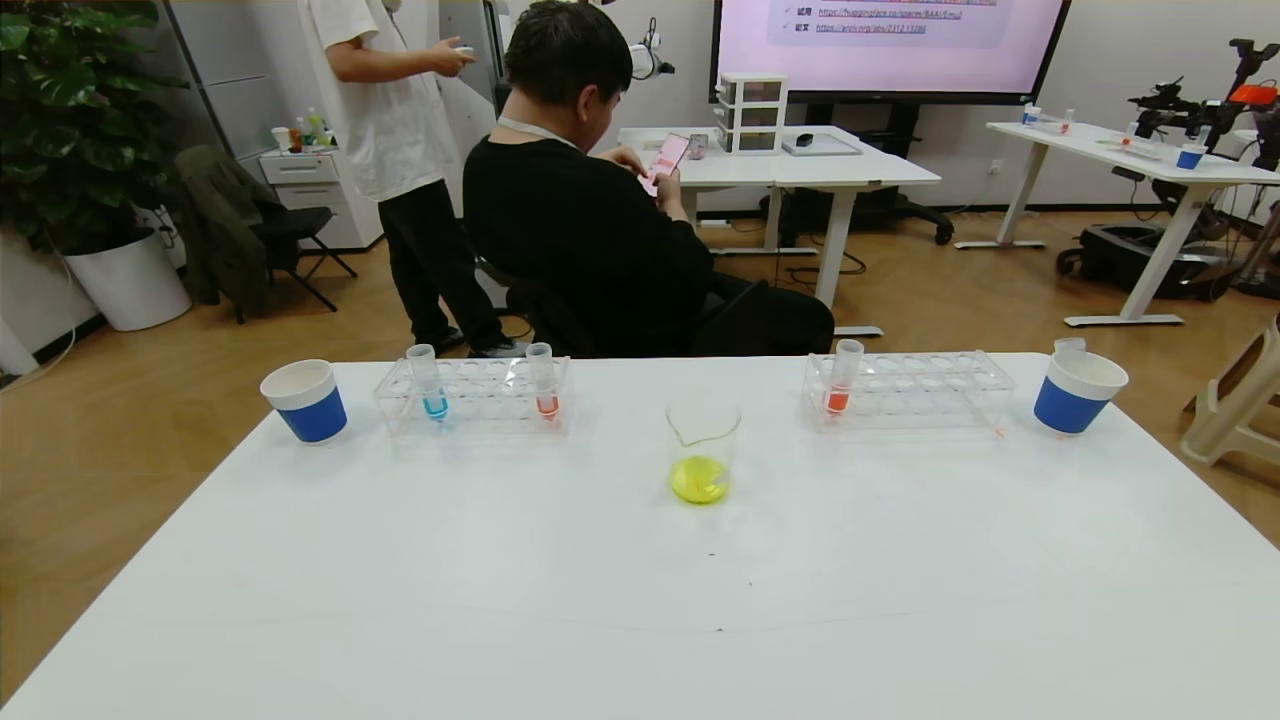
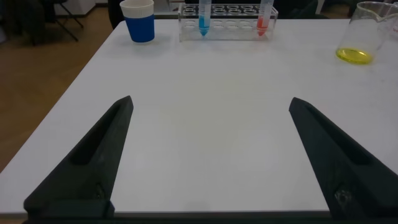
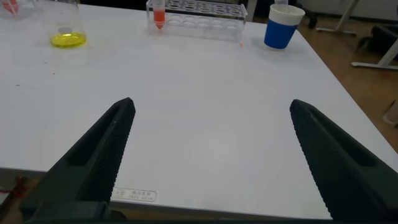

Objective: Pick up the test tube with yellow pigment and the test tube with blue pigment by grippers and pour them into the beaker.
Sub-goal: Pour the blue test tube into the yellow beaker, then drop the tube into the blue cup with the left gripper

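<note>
The test tube with blue pigment stands upright in the left clear rack; the left wrist view shows this tube far ahead. The beaker stands at the table's middle with yellow liquid in its bottom. No test tube with yellow pigment is in view. My left gripper is open and empty above the near left part of the table, far from the rack. My right gripper is open and empty above the near right part. Neither gripper appears in the head view.
A red-liquid tube shares the left rack. An orange-liquid tube stands in the right rack. Blue-and-white cups sit at the far left and far right; a clear tube end pokes up behind the right one. A seated person is beyond the table.
</note>
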Robot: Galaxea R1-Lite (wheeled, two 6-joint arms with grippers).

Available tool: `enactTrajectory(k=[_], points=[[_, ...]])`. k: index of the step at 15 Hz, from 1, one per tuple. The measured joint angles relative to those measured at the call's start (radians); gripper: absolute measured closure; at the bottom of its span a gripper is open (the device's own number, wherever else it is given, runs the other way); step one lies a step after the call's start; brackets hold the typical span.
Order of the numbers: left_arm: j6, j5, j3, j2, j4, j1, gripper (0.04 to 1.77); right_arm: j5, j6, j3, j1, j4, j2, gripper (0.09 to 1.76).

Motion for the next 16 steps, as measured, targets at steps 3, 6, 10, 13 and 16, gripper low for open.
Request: enactTrajectory(k=[3,6,10,13,16], points=[[0.006,-0.007,-0.043,0.004,0.012,0.000,0.06,-0.001,0.000,0.000,0.000,0.000,0.000,0.11],[0.026,-0.018,-0.200,0.110,0.013,0.000,0.06,-0.001,0.002,0.000,0.000,0.000,0.000,0.11],[0.060,-0.024,-0.428,0.421,-0.111,-0.010,0.06,-0.002,0.003,0.000,0.000,0.000,0.000,0.11],[0.086,-0.025,-0.493,0.690,-0.310,-0.016,0.06,-0.002,0.003,0.000,0.000,0.000,0.000,0.11],[0.089,-0.025,-0.500,0.954,-0.527,-0.036,0.06,-0.002,0.003,0.000,0.000,0.000,0.000,0.11]])
